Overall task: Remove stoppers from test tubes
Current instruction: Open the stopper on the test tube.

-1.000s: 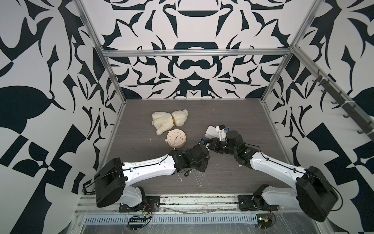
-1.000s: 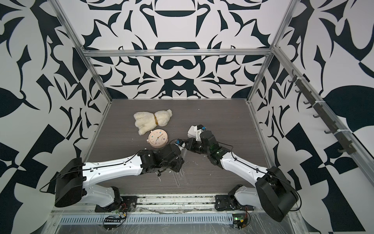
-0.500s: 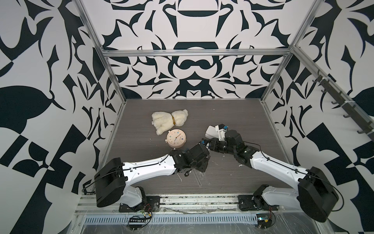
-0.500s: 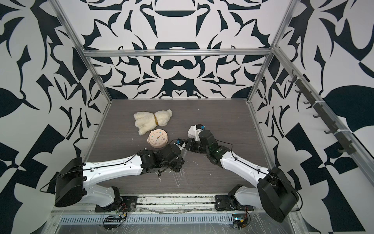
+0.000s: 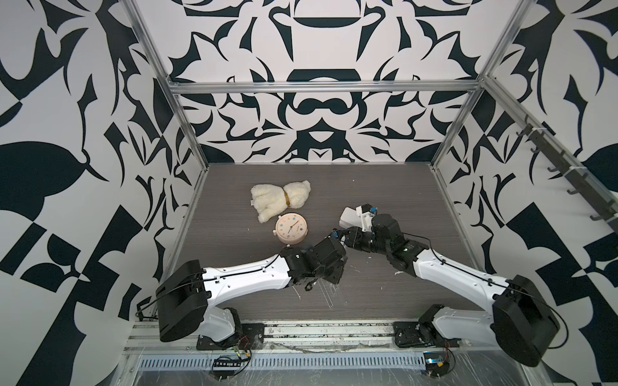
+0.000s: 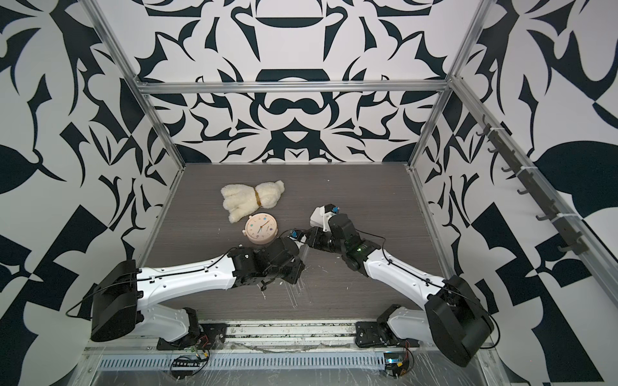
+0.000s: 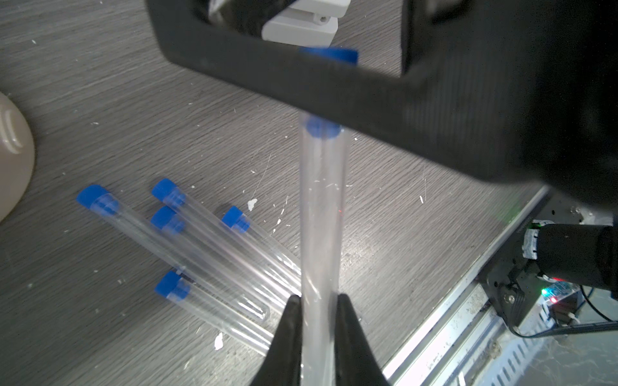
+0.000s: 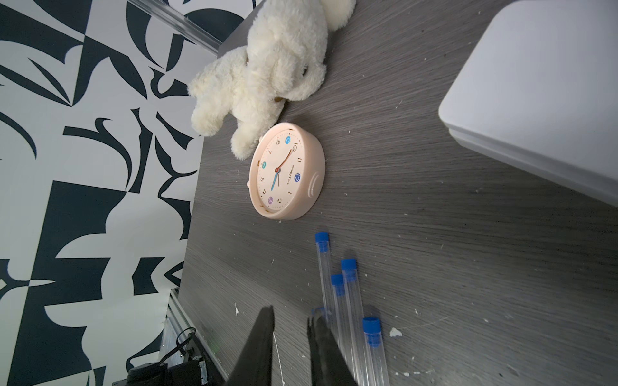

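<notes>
Nearest, five tubes lie together on the table, blue stoppers on. Over them the left gripper pinches a sixth tube, its stopper in place. The right gripper, jaws narrowly apart and empty, is just beside that stopper. Beyond: clock, plush.

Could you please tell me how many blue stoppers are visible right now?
6. Five stoppers cap test tubes lying on the table; the sixth caps the held test tube in the left gripper, partly hidden behind a finger of the right gripper.
</notes>
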Robot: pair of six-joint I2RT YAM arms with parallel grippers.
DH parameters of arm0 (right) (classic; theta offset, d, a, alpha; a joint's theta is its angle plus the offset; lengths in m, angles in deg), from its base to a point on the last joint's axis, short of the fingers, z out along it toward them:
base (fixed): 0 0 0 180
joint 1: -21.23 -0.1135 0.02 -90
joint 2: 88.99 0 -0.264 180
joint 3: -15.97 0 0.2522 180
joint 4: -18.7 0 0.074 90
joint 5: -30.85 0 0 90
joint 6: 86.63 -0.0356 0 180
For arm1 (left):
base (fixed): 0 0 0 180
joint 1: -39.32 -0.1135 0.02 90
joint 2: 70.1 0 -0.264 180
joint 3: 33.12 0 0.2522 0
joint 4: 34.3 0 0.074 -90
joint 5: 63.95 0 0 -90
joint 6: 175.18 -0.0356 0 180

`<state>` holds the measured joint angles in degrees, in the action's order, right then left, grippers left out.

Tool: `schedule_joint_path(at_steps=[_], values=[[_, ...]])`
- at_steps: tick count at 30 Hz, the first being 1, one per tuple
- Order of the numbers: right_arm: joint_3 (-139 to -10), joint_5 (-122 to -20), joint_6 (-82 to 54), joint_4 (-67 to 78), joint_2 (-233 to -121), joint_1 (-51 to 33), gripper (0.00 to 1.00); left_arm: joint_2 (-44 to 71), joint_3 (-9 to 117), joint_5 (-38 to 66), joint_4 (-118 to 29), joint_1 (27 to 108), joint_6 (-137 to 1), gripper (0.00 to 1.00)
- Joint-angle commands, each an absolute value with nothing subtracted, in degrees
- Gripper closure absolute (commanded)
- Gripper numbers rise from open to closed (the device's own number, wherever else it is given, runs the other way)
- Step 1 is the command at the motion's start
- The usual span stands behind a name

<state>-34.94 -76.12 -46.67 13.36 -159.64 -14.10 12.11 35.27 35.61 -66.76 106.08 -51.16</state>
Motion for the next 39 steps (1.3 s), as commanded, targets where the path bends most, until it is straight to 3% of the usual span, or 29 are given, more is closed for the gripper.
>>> schedule_joint_path(at_steps=[1, 9, 16, 39], values=[[-36.5, -76.5, -47.3, 15.9, -158.9, -14.0, 0.79, 12.5, 34.4, 35.9, -67.8, 106.2, -51.6, 0.88], [-36.3, -76.4, -47.5, 16.1, -159.3, -13.9, 0.87, 12.3, 34.5, 35.9, -68.0, 106.2, -51.6, 0.88], [-36.1, -77.4, -48.2, 17.1, -160.0, -14.0, 0.78, 12.7, 34.7, 36.0, -67.8, 106.2, -51.7, 0.88], [-35.8, -77.8, -48.8, 18.1, -161.0, -14.5, 0.83, 12.9, 34.7, 36.1, -67.9, 106.2, -51.8, 0.88]])
